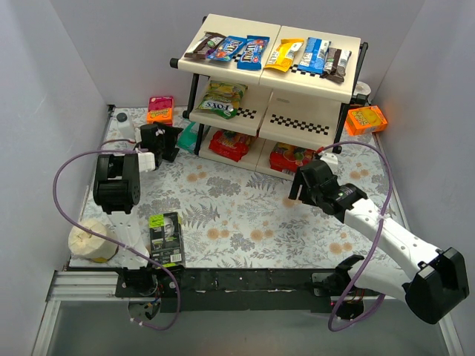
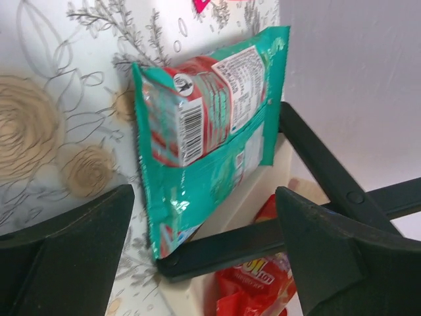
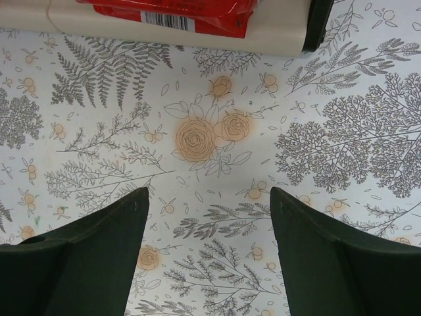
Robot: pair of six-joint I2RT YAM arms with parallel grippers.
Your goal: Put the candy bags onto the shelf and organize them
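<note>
The teal bag (image 2: 210,131) is showing red and white print; the shelf (image 1: 293,104) is wearing cream panels with black checkered strips; the table (image 3: 210,171) is carrying grey ferns and peach roses.

Teal bag (image 2: 210,131) on edge, leaning against shelf (image 1: 297,104) corner; other candy bags (image 1: 252,52) shelved.

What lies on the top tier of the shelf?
On the shelf's top tier: a dark brown bar, two blue M&M's bags, a yellow bag, a blue-white bag, more dark bars. Overlaps hide some bag edges.
</note>
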